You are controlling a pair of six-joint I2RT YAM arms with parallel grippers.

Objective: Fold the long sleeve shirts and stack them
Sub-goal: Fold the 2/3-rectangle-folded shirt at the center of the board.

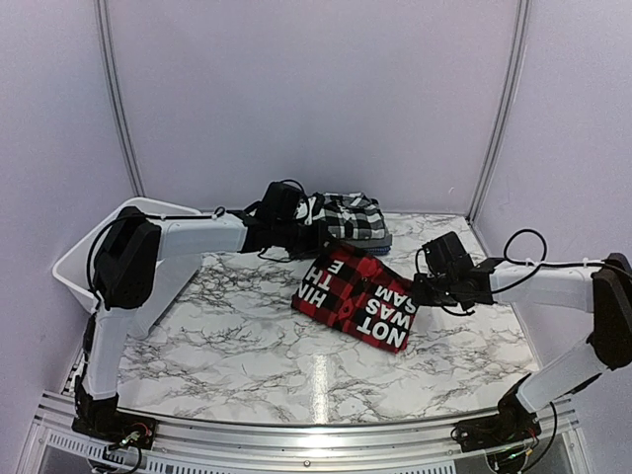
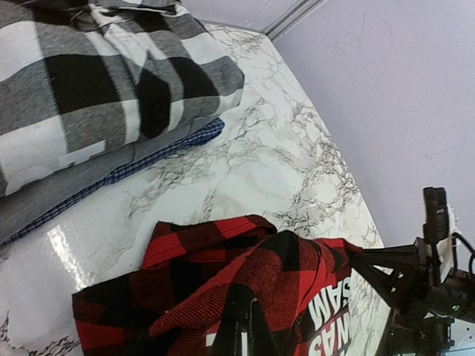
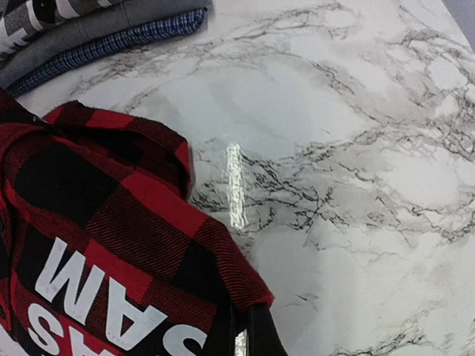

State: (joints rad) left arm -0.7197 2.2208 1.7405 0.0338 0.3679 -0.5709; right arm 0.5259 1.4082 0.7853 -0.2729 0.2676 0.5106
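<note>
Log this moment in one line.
left gripper: shut on red shirt | right gripper: shut on red shirt | plaid shirt: atop grey shirt

One folded shirt (image 1: 355,296) between left pincer (image 1: 324,237) and right pincer (image 1: 417,288), an edge at each one's tips; shirt stack (image 1: 351,217) on counter (image 1: 247,336), just beyond left pincer; tub (image 1: 84,262) well left of left pincer, at counter's left edge.

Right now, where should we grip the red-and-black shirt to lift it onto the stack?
Far-edge corners of the red-and-black shirt: left end effector from the stack side, right end effector from the right. It lies folded and diagonal; two pinched corners likely keep the fold square.
</note>
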